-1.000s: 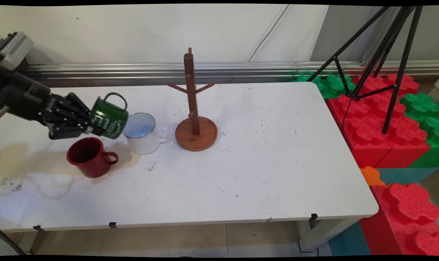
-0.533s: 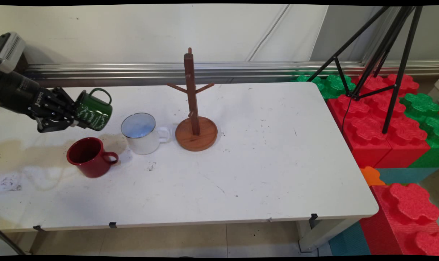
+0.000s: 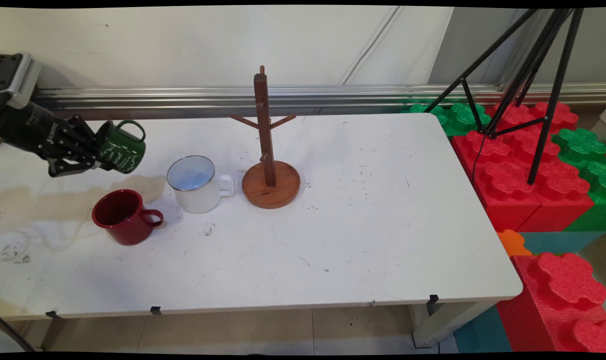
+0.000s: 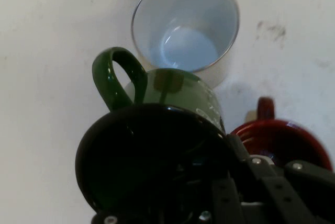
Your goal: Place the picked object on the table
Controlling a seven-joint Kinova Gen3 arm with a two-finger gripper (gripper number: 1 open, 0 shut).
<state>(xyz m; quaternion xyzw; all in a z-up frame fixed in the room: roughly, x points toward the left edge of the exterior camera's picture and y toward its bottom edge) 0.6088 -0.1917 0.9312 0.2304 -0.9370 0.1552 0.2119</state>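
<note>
- The green mug [image 3: 124, 149], held tilted above the bench [image 3: 333, 225] at its left end, carries white lettering on its side; the words are too small to read.
- The gripper [image 3: 90, 152] bears a short white brand mark on its black body, seemingly "ROBOTIQ", but not clearly legible.
- Nothing else shows readable writing.

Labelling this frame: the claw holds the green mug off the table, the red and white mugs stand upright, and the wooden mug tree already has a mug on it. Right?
One slip: the wooden mug tree is bare in the main view. The claw does hold the green mug aloft; the red mug and white mug stand upright.
</note>
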